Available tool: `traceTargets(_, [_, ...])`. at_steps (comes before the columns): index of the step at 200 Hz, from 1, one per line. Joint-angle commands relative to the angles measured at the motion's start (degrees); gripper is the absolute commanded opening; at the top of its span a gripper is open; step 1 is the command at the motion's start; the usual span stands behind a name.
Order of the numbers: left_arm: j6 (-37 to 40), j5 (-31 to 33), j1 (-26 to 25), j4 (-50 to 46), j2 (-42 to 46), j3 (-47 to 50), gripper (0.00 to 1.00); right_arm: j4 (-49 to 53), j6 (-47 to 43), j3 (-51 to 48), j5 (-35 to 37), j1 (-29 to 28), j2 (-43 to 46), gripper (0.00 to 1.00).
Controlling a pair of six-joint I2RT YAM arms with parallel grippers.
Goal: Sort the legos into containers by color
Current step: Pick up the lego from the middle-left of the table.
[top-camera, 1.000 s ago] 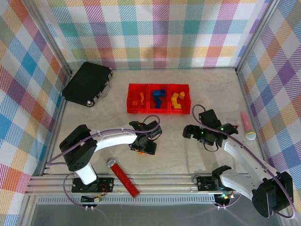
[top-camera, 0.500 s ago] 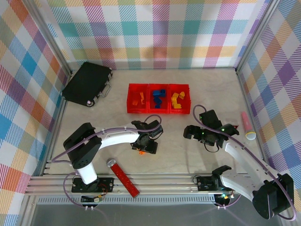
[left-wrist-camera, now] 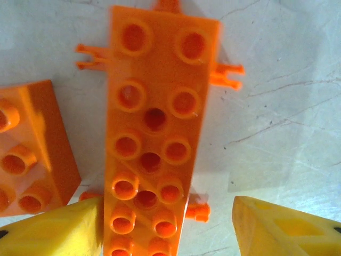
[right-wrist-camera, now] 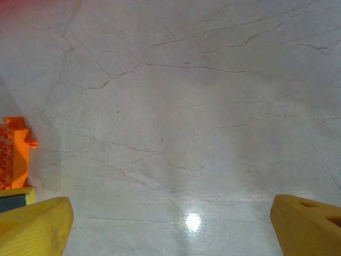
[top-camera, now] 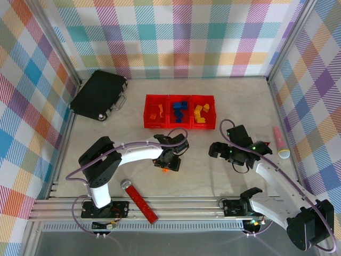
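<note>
Left gripper (left-wrist-camera: 168, 216) was down low over the table (top-camera: 213, 176), jaws released and spread, and a long orange lego (left-wrist-camera: 152, 122) lay flat, studs up, running away between its yellow fingers (left-wrist-camera: 53, 232). The left-hand finger sat right against the lego's near end, possibly touching it, though the view was too close to be sure. The other finger stood apart, with bare table in the gap. Just left of the long piece lay a second orange brick (left-wrist-camera: 32, 154), close beside it with a sliver of table between them. Seen from above, all this was around mid-table, nearer than the bins (top-camera: 180, 127) and well apart from them. The three red bins sat side by side farther back, with orange pieces (top-camera: 156, 113) in the left one, blue ones (top-camera: 180, 111) in the middle and yellow ones (top-camera: 201, 113) in the right. Over on the right, the right gripper (right-wrist-camera: 170, 216) had its jaws spread wide, gripping nothing, bare table beneath. A black case (top-camera: 98, 95) lay far left, a red bar (top-camera: 141, 202) lay near the left arm's base, and a pink stick (top-camera: 281, 144) lay by the right wall.
</note>
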State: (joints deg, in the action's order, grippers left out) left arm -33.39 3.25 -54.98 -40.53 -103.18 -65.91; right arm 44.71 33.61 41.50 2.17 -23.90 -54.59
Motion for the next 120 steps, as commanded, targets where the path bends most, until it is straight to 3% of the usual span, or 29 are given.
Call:
traceTargets(1, [1.0, 2.8, 0.4, -1.6, -1.6, -1.5, 0.66, 1.4, -0.2, -0.2, 0.6, 0.4, 0.6, 0.95])
traceTargets(120, [4.8, 6.4, 1.0, -3.2, -4.7, -6.2, 0.72, 1.3, -0.5, -0.1, 0.5, 0.4, 0.3, 0.95])
